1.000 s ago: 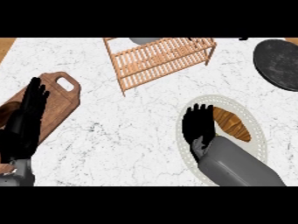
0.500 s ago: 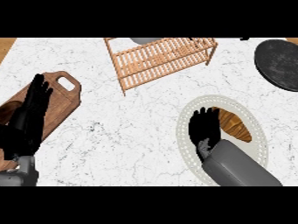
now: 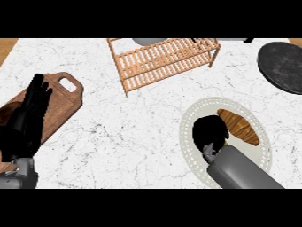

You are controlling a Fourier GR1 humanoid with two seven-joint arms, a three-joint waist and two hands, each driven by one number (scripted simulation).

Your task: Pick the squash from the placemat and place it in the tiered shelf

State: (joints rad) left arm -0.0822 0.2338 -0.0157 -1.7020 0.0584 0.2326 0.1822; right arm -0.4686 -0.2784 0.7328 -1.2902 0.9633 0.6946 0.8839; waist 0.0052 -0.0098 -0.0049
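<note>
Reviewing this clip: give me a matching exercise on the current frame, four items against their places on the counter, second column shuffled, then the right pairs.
Items:
1. squash
2. tiered shelf
3. frying pan
4. cutting board

Places:
A. far right, near the back
B. left side, under the open left hand
C. on the round placemat, beside the right hand
D. back centre

Pairs: 1-C, 2-D, 3-A, 4-B

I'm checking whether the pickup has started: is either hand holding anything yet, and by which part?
Cannot be told: the right hand is down over the squash at its left end, hiding any contact. The left hand holds nothing.
</note>
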